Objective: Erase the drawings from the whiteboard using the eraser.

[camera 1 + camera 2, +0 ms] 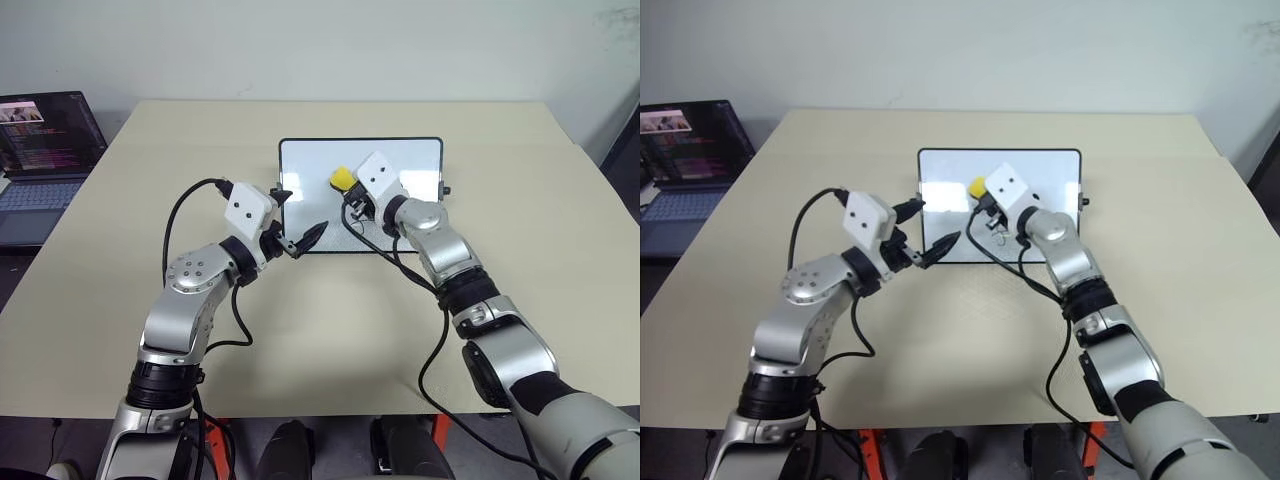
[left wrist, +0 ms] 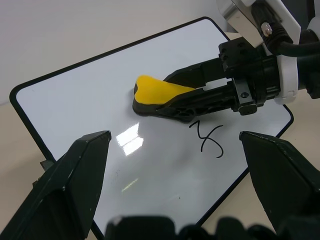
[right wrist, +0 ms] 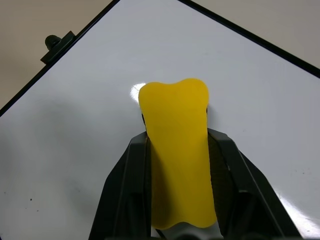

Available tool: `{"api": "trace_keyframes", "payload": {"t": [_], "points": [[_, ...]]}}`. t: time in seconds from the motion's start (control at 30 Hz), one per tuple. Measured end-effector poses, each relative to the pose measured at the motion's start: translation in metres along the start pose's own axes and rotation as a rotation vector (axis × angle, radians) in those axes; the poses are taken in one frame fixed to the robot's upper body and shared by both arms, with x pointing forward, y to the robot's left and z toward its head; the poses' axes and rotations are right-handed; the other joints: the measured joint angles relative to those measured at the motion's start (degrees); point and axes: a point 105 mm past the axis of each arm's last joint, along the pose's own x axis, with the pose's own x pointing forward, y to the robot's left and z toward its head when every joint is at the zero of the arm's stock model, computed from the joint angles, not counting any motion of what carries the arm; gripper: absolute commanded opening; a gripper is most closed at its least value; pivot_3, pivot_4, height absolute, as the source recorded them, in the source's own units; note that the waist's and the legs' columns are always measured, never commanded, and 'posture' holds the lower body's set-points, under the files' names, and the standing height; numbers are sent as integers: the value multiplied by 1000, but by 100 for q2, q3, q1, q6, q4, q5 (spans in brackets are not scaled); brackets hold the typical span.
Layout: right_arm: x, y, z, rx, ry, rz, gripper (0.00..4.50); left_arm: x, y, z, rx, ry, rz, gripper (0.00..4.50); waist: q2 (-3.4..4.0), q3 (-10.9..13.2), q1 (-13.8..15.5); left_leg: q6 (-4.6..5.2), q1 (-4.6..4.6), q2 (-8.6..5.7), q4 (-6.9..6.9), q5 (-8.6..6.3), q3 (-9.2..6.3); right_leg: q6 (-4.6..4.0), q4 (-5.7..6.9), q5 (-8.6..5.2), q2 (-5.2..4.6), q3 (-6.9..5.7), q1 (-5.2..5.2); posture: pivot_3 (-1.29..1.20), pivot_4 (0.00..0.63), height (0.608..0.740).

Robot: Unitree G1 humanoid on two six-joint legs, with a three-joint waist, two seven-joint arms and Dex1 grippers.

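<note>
Yellow eraser [image 2: 162, 95] sits clamped in my right gripper [image 2: 200, 92], flat on the board [image 2: 100, 100] just beside the mark [image 2: 207, 137]; it's light and squashy, so side grip suits; left gripper [image 1: 297, 218] gapes wide

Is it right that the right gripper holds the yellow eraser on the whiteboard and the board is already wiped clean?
Not quite. The right gripper does hold the eraser on the whiteboard, but the board is not clean: the left wrist view shows a black stroke beside the eraser.
</note>
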Motion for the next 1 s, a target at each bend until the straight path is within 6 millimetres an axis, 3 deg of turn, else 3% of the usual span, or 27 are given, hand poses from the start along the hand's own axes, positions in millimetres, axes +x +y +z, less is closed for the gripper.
{"api": "trace_keyframes", "payload": {"t": [0.47, 0.77, 1.0], "points": [[-8, 20, -2, 46, 37, 39, 1192, 0, -1, 0, -3, -2, -1, 4500, 0, 1, 8, 0, -8, 0, -1, 0, -2, 0, -3, 0, 0, -1, -6, 0, 150, 740], [-16, 16, 34, 52, -30, 32, 1192, 2, -4, 0, -8, -4, -10, 4500, 1, 1, 10, 0, -10, -1, -3, 0, -3, 0, -8, 0, 0, -2, -8, 0, 150, 740], [-17, -4, 51, 25, -65, -11, 1192, 3, -5, 0, -11, -5, -14, 4500, 0, 1, 10, 0, -10, -2, -3, 0, -2, 0, -10, 0, 0, -2, -7, 0, 150, 740]]}}
